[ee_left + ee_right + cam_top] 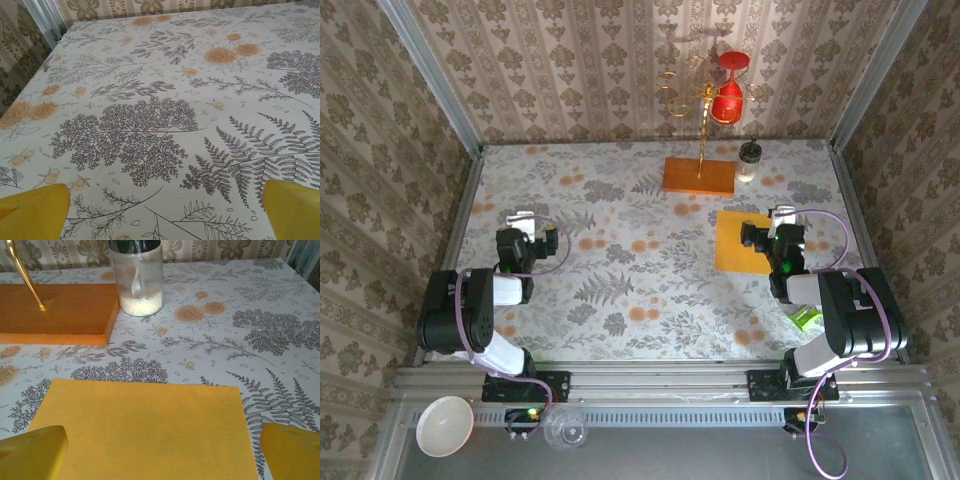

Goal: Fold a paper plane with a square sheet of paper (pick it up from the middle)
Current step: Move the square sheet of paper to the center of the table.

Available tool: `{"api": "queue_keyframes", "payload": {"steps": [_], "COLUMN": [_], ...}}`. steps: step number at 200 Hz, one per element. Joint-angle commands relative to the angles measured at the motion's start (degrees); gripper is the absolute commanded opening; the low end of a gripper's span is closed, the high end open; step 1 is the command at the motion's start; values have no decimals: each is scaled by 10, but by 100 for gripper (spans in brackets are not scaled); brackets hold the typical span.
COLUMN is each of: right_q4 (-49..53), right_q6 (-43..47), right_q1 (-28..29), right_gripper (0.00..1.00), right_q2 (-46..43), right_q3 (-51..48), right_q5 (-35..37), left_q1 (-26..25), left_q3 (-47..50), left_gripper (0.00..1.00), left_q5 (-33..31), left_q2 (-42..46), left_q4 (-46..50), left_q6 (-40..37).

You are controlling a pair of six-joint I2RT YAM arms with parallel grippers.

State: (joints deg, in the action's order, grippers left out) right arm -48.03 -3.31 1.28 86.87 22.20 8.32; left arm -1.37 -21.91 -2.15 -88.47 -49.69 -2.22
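The square sheet of paper (pixel 738 242) lies flat on the flowered table (pixel 620 270), right of centre, plain orange-yellow and unfolded. My right gripper (pixel 775 228) hovers over its far right part, open. In the right wrist view the sheet (pixel 145 430) spreads between and ahead of the yellow fingertips (pixel 32 452), and the right-hand tip sits just past the paper's right edge. My left gripper (pixel 525 222) is far to the left, open over bare tablecloth, with nothing between its fingers (pixel 32 212). The paper plane is out of view.
A brown-orange wooden block (pixel 700 176) with a gold wire stand holding a red glass (pixel 727 100) stands at the back. Next to it is a small jar (pixel 136 280). A green item (pixel 805 318) lies by the right arm. Wallpapered walls close three sides.
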Motion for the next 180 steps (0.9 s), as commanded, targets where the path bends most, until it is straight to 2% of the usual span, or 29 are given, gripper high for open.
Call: {"api": "queue_keyframes", "payload": {"steps": [1,126,138,161,180], "right_q4": [-4,-16,7,110,218], "right_q6": [3,1,-10,-32,-57], "right_q1": [0,1,0,0,0], "right_gripper": [100,100,100,100,100], "right_q2": [8,0,-30,-117,-173], "right_q3": [14,6,4,15,38], "right_q5": [-5,4,28,62,53], "left_q1": [3,3,1,0,0], "left_q3": [-13,-13,-19,-48,-75], "left_gripper": [100,100,100,100,100], "left_q5": [8,-1,-17,-44,-43], "left_q2": [-2,3,27,95,143], "left_q4": [-7,-5,26,145,237], "left_q6": [-9,-10,-5,13,44]}}
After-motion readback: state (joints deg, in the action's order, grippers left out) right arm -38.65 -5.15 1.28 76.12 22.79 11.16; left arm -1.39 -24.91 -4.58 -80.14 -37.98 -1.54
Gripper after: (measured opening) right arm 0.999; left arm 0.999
